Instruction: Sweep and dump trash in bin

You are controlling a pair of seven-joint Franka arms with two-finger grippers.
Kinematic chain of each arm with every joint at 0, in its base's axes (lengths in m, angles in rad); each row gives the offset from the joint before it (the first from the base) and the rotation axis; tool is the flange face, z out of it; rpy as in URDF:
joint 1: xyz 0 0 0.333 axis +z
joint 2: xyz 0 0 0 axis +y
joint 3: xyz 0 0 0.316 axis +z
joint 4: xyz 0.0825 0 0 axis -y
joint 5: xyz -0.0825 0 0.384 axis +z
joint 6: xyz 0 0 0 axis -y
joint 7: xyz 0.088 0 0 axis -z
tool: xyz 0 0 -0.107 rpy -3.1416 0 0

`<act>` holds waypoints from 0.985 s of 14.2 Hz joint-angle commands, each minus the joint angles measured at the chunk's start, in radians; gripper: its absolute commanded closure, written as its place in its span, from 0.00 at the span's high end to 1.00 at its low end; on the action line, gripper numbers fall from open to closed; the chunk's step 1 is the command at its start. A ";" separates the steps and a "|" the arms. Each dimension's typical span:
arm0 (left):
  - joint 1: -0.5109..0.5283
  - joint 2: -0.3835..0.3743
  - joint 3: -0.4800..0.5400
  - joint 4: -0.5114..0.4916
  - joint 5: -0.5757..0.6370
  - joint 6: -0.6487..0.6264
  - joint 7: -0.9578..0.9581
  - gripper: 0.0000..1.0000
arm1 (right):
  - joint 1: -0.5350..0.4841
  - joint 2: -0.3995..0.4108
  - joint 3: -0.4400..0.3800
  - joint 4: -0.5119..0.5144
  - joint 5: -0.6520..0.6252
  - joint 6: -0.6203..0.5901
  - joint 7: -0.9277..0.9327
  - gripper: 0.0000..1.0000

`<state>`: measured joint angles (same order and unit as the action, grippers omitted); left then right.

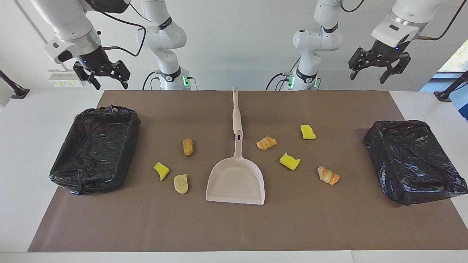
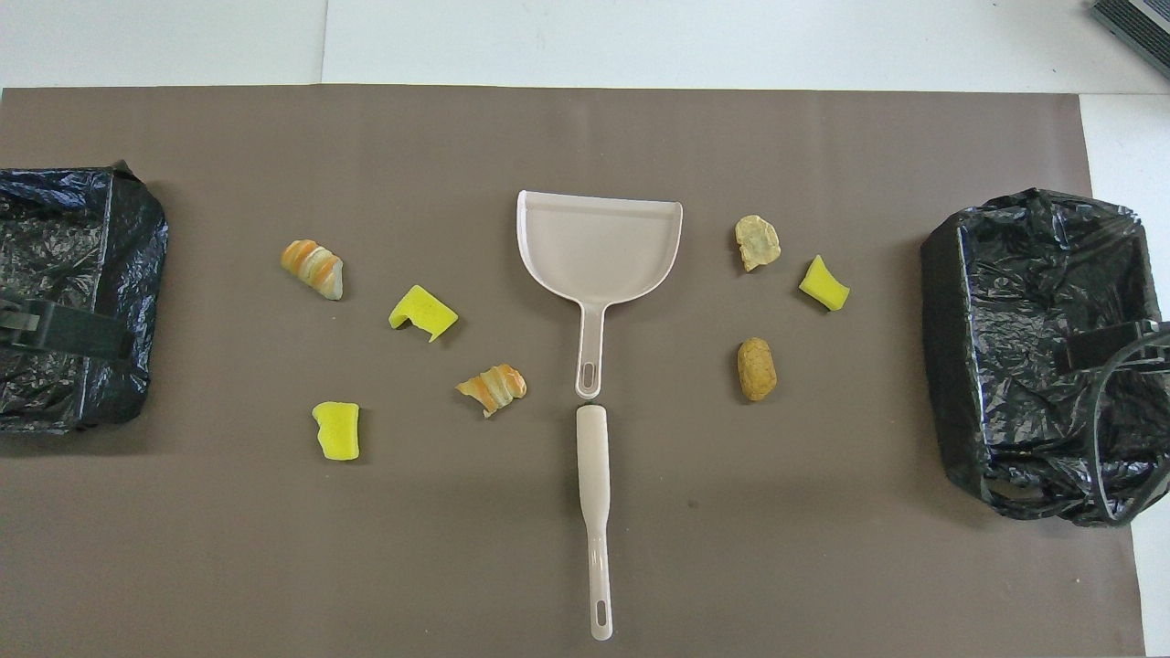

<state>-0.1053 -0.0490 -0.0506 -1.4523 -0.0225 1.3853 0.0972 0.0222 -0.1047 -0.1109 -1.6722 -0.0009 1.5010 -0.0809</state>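
On the white counter (image 1: pixel 22 153) lies a brown paper mat (image 1: pixel 234 223), and at its middle rests a pale pink plastic dustpan (image 1: pixel 236 180), its handle pointing toward the robots. End to end with that handle, nearer the robots, lies a pale pink brush stick (image 1: pixel 236 109).

The trash is scattered around the pan, all of it on the mat. Taking the pan as clock centre in the overhead view: a tan bread-like lump (image 2: pixel 758 242) lies at three o'clock, a yellow sponge chunk (image 2: pixel 824 283) just past it, and a brown oval bread lump (image 2: pixel 757 368) at four o'clock. An orange-and-white striped croissant piece (image 2: pixel 313 268) sits at nine o'clock, a folded yellow sponge chunk (image 2: pixel 422 312) at eight, a second striped croissant piece (image 2: pixel 493 387) at seven, and a squarish yellow sponge chunk (image 2: pixel 337 429) farther out at eight.

A black bag-lined bin (image 1: pixel 95 148) stands at the right arm's end of the mat, and another black bag-lined bin (image 1: pixel 413 160) at the left arm's end.

Only the facing view shows the hands whole: the right hand (image 1: pixel 101 73) hangs high above the mat's corner near its bin, fingers apart and holding nothing, and the left hand (image 1: pixel 377 65) hangs high above the counter near its own bin, fingers likewise apart and holding nothing. The overhead view catches only dark slivers of them over the two bins.
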 commanded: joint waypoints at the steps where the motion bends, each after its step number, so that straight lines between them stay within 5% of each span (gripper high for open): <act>1: -0.016 -0.048 -0.052 -0.062 -0.046 0.026 -0.019 1.00 | -0.005 -0.033 0.004 -0.046 -0.013 0.022 -0.019 1.00; 6: -0.005 -0.181 -0.292 -0.311 -0.066 0.161 -0.187 1.00 | -0.008 -0.032 0.002 -0.038 -0.011 0.007 -0.028 1.00; 14: -0.010 -0.184 -0.610 -0.617 -0.137 0.490 -0.604 1.00 | -0.001 -0.018 0.005 -0.050 -0.071 -0.045 -0.037 1.00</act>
<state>-0.1210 -0.2007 -0.6179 -1.9793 -0.1448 1.7915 -0.4331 0.0230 -0.1260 -0.1095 -1.6933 -0.0541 1.4570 -0.0891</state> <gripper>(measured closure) 0.000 0.000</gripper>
